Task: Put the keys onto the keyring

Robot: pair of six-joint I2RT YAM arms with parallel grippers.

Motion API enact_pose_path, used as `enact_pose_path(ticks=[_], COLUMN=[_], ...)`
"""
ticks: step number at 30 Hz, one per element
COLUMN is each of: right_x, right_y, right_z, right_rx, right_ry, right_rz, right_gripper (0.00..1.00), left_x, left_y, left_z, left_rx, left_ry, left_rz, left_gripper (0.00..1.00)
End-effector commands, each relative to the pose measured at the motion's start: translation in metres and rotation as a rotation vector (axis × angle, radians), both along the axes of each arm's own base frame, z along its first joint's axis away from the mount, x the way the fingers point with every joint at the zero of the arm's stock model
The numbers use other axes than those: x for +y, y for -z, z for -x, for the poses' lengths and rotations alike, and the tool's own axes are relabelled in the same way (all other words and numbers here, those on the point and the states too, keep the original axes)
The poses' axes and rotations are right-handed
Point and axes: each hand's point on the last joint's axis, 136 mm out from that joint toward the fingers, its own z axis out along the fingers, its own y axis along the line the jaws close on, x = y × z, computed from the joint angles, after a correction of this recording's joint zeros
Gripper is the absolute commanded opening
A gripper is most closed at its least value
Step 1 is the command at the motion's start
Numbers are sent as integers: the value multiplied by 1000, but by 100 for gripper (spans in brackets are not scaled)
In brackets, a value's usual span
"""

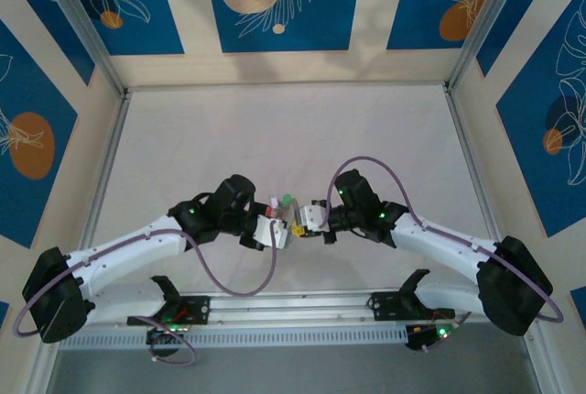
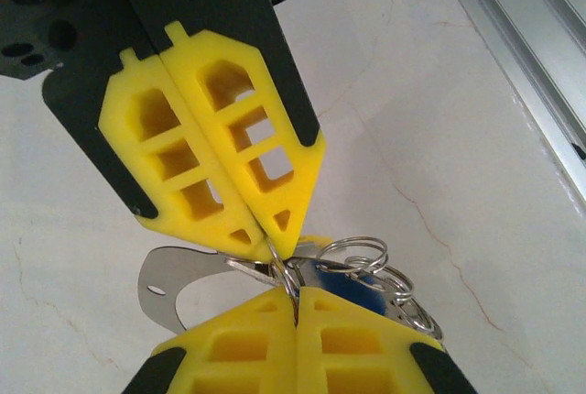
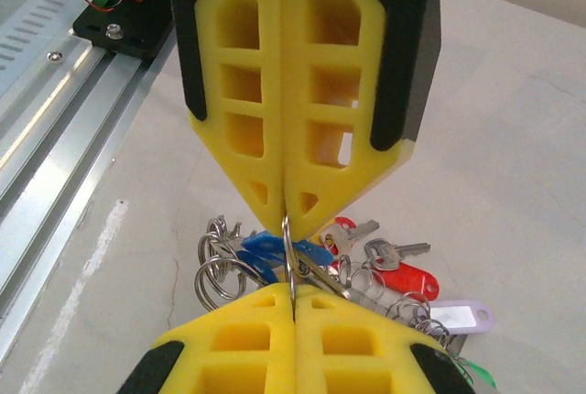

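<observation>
Keyring (image 3: 287, 253) first: it's the thin grey wire running straight between my two tools, and both look pinched shut on it. My right tool (image 3: 293, 297) has its yellow pads pressed together with the wire disappearing into the seam. My left tool (image 3: 288, 215) faces it tip to tip, jaws together too, gripping the same wire just beside it.

Right behind the wire the keys (image 3: 396, 250) hang in a bunch above the bench. The blue tag (image 3: 275, 249) sits closest to the keyring, the red tag (image 3: 403, 280) and white tag (image 3: 458, 313) hang further out, and a bunch of small split rings (image 3: 215, 270) sits on the other side. Can't tell which of them are actually threaded on.

My take on doing this bit well: let one tool be the anchor and only move the other, in tiny steps, since the tips are nearly touching. Pull along the wire rather than twisting it, or it'll probably spring out of the pads. I'd also watch those little split rings, they look ready to snag on a fingertip.

Further out, the bench (image 1: 366, 137) is white with hairline veins like marble. An aluminium rail (image 1: 302, 307) runs along the near edge by the arm bases. The walls have blue panels (image 1: 275, 0) with orange discs and white leaf outlines.
</observation>
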Motion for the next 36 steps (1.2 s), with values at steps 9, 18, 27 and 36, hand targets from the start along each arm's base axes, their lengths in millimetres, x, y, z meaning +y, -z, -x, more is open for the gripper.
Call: enact_pose_path(ticks=[9, 18, 27, 36], right_x=[0, 0, -1, -2], right_y=[-17, -1, 2, 1], right_z=[-2, 6, 2, 2], right_rx=[-93, -109, -131, -154], right_ry=[-18, -54, -11, -9], right_rz=[-81, -54, -93, -118], right_gripper=[0, 0, 0, 0], left_x=[11, 8, 9, 4], left_y=[20, 20, 21, 19], left_z=[13, -3, 0, -2], left_rx=[47, 12, 15, 24], left_ry=[-6, -88, -85, -92], left_rz=[-52, -12, 27, 51], left_gripper=[0, 0, 0, 0])
